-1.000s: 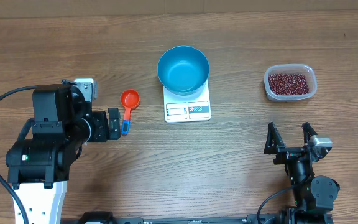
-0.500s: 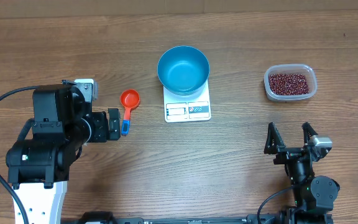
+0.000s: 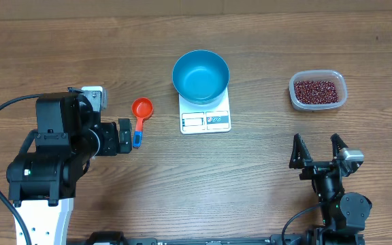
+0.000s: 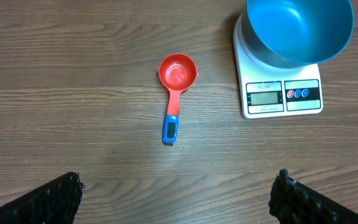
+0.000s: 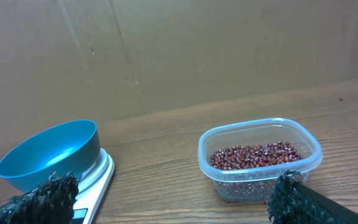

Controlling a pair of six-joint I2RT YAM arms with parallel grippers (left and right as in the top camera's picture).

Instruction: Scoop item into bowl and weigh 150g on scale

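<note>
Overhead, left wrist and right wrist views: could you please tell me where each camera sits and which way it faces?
Overhead: above the table, looking straight down; shows left gripper and right gripper, both open.
Left wrist: raised, looking down on the red scoop and scale; its own fingers at the bottom corners.
Right wrist: low, looking level across at the tub of beans and a cardboard wall; its fingers below.
Shared: both wrist views show the blue bowl on the scale.

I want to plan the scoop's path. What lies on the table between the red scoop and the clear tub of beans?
In the overhead view, the white scale with the blue bowl on it lies between them, and nothing else.
</note>
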